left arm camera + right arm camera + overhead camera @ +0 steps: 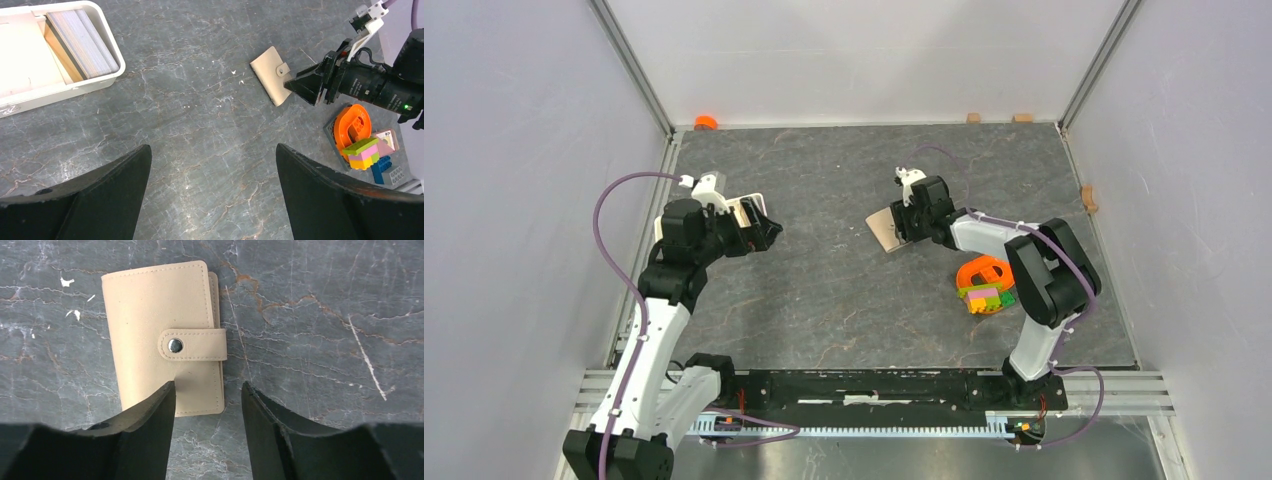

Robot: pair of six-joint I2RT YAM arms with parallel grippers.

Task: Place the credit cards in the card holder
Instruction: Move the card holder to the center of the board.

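Right gripper [207,386], fingers narrowly parted and empty, straddles a corner of the card holder [150,315], lying flat and snapped shut just beyond its tips; closing here may merely skid it across the table [325,315], while the left gripper [212,147] hangs wide, empty.

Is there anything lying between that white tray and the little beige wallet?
Only bare dark tabletop with a few white flecks. The left wrist view shows the white tray and the card holder lying well apart.
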